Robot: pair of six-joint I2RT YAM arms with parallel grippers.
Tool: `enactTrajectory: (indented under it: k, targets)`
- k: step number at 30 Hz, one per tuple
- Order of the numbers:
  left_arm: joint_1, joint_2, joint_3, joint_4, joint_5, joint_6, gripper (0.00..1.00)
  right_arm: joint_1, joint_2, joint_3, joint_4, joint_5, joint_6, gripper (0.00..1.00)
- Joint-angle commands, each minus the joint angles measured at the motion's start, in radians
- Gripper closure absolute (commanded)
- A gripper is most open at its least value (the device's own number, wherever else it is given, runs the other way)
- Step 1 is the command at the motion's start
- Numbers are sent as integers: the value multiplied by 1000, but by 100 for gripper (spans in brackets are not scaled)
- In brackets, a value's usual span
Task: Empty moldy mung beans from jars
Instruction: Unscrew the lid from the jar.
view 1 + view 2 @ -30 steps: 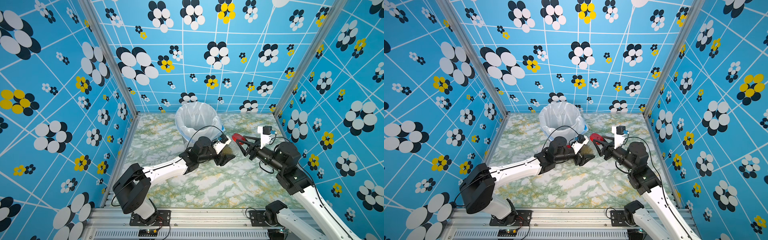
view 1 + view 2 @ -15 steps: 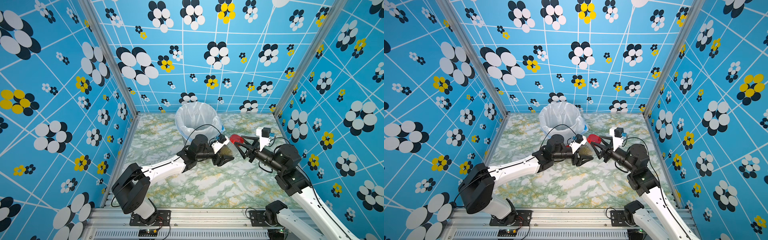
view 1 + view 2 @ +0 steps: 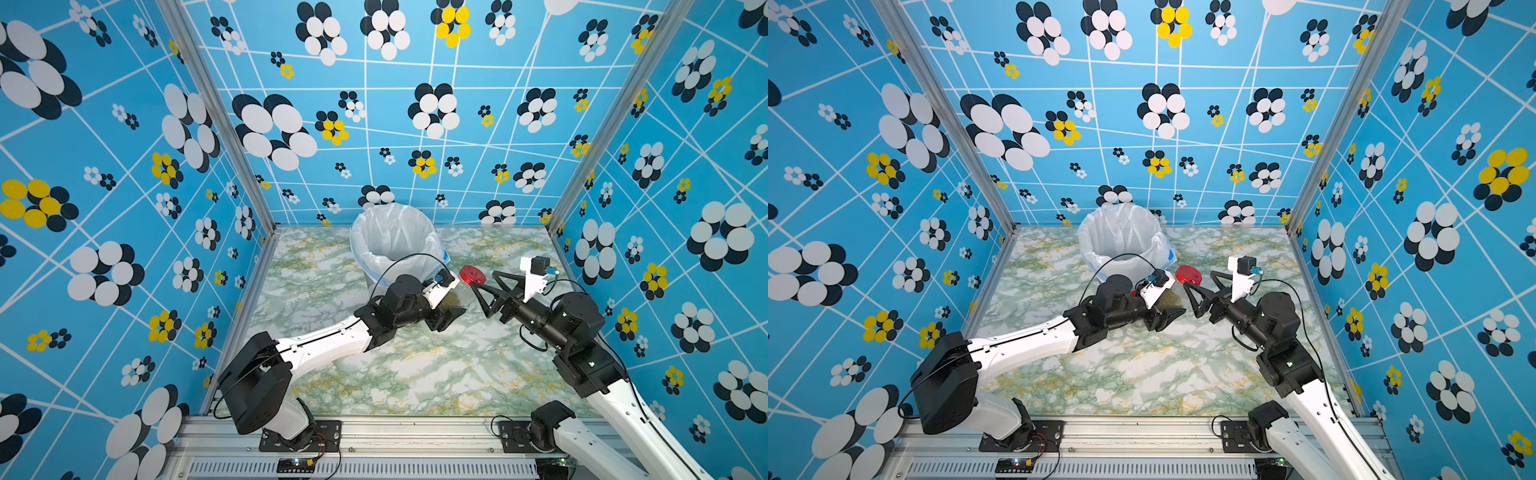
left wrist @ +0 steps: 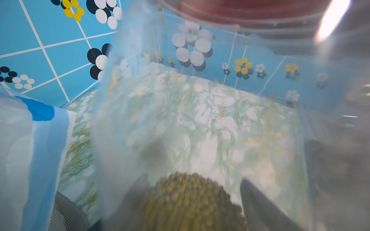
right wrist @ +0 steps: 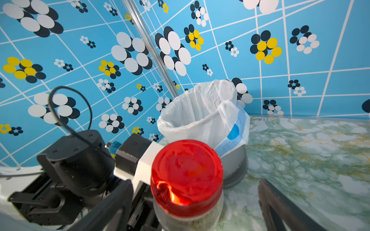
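Note:
A clear jar [image 3: 457,293] with a red lid [image 3: 472,274] is tilted in front of the bucket, and my left gripper [image 3: 451,305] is shut on its body. Olive mung beans [image 3: 1168,297] lie in its lower part. In the left wrist view the jar wall [image 4: 200,120] fills the frame, with beans [image 4: 190,202] between the dark fingers [image 4: 258,200]. My right gripper [image 3: 484,280] is open, one finger on each side of the lid and apart from it. The right wrist view shows the lid [image 5: 187,172] on the jar, between the spread fingers [image 5: 280,206].
A mesh bucket lined with a white bag [image 3: 395,245] stands at the back middle of the marble table [image 3: 415,374], just behind the jar. The same bucket [image 5: 200,112] shows in the right wrist view. Blue patterned walls close in three sides.
My right gripper, which was shut on the red lid, has opened wide around it. The lid has stayed on the jar. The left gripper has kept its hold.

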Motion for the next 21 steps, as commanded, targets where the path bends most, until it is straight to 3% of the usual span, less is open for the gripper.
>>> enactTrajectory:
  k: [1,7,21]
  targets:
    - [-17,-6,24,-3,-92,29,50,4,23,41,-14,73,86,1]
    - [-35,-6,35,-19,-128,54,50,3,79,49,-1,89,123,9]
    - [-34,20,61,-38,-128,50,50,4,91,66,1,-24,135,3]
